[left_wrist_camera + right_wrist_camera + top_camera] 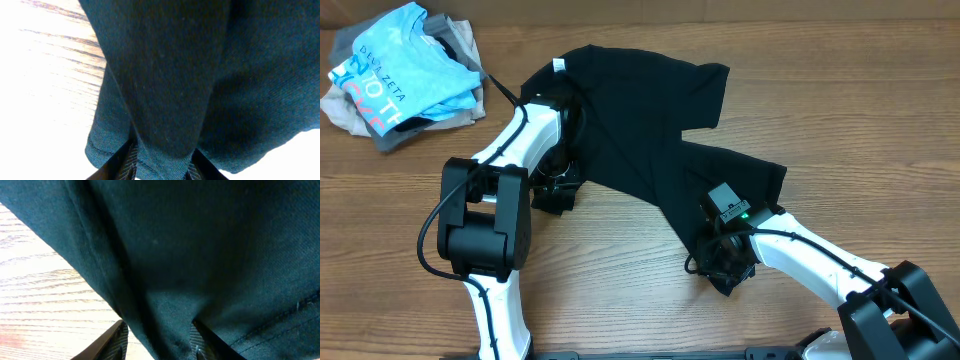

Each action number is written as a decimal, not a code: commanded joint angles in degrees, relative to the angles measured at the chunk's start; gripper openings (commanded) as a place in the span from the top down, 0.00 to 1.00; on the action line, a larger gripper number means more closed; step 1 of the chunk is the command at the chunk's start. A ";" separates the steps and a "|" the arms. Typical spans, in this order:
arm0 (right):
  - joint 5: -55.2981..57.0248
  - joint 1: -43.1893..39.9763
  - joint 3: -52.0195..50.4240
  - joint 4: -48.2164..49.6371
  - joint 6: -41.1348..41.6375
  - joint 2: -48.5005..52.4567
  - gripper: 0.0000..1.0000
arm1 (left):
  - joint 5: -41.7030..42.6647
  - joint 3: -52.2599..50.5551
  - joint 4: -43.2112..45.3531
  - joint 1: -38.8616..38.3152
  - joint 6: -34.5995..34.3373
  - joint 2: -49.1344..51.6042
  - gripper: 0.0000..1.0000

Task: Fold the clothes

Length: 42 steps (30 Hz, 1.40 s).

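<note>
From overhead, the black shirt lies spread and rumpled across the middle of the bench, its collar label at the far left. The left fingers are at its left edge and the right fingers at its near right corner. A blue tee tops a pile at the far left, well apart. To fold well, I judge both arms should lift together, hold the edge taut between them and carry it over evenly so nothing bunches. The left wrist view shows what overhead hides: the left fingers astride a gathered ridge of cloth beside a stitched hem. The right wrist view likewise shows the right fingers closing on fabric, with bare bench to the left.
</note>
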 commanded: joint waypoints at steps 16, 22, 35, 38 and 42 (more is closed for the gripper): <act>10.08 -2.27 7.10 -7.76 9.42 1.07 0.96 | -2.69 6.78 -6.54 0.35 -0.37 0.57 0.96; 15.74 -6.95 20.57 -15.47 8.72 0.85 0.96 | -5.95 10.80 -10.84 0.35 -1.09 0.35 0.96; 18.01 -28.94 34.47 -1.55 2.40 0.87 0.96 | -8.55 10.80 -10.32 0.42 -2.12 0.35 0.96; 17.97 -33.70 34.47 7.58 1.55 0.87 0.96 | -9.42 10.80 -9.09 0.42 -2.10 0.35 0.96; 17.81 -39.19 34.47 19.80 0.70 1.25 0.96 | -9.31 10.80 -8.52 0.42 -2.27 0.35 0.96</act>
